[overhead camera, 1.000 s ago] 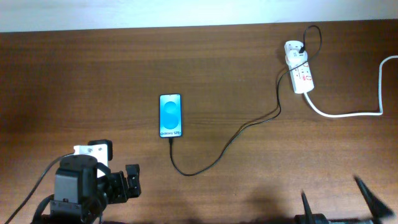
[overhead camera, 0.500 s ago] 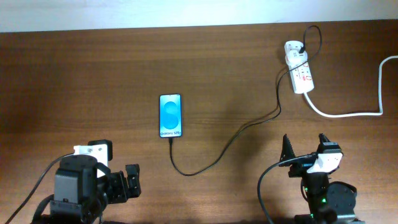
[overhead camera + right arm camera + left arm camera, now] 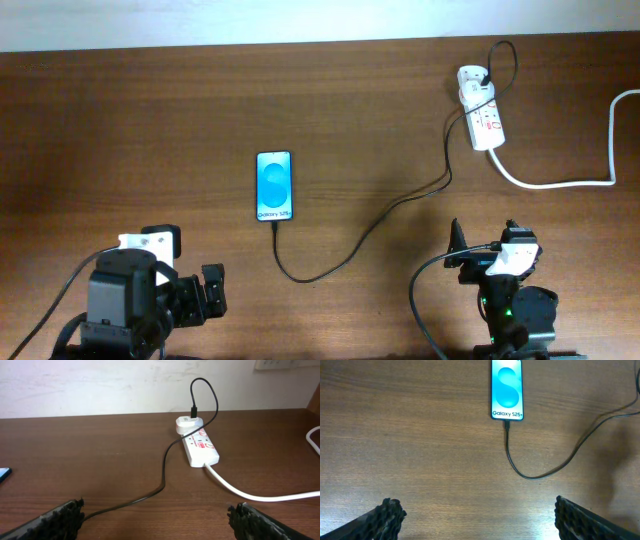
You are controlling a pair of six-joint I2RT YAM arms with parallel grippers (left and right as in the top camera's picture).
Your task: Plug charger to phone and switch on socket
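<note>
The phone (image 3: 274, 186) lies flat mid-table with its blue screen lit, also in the left wrist view (image 3: 507, 389). The black charger cable (image 3: 370, 225) is plugged into the phone's near end (image 3: 506, 424) and runs right to a white adapter (image 3: 472, 78) seated in the white socket strip (image 3: 486, 122), seen too in the right wrist view (image 3: 201, 450). My left gripper (image 3: 475, 520) is open and empty at the near left, well short of the phone. My right gripper (image 3: 160, 520) is open and empty at the near right, facing the socket from a distance.
The socket's thick white cord (image 3: 570, 180) curves right and off the table's right edge. A pale wall (image 3: 100, 380) stands behind the table's far edge. Bare wood lies between both arms and the objects.
The right arm has come into view from the bottom right and settled at the near right, its gripper open. The left arm, phone, cable and socket have not moved.
</note>
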